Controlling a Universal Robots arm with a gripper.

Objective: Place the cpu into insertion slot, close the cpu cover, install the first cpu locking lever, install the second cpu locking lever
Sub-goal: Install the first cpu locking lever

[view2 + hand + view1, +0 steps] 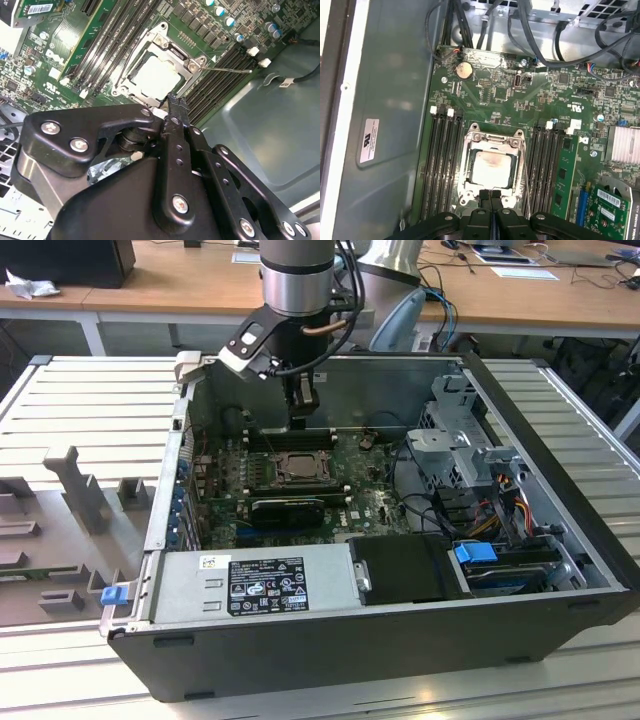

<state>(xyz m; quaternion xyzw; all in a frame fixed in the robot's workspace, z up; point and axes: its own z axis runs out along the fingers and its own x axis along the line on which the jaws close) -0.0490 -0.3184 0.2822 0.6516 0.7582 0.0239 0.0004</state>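
I read the pincer (491,194) as pressed together with nothing pinched, its tip hanging a few centimetres above the cpu cover (465,170), not touching it. The cover lies flat over the insertion slot (492,148), and the cpu (491,169) sits inside, its silver top showing through the cut-out. A thin wire lever (230,70) juts from a socket corner across the memory slots (220,85). The open computer case (400,640) rests on the ribbed worktop (585,425).
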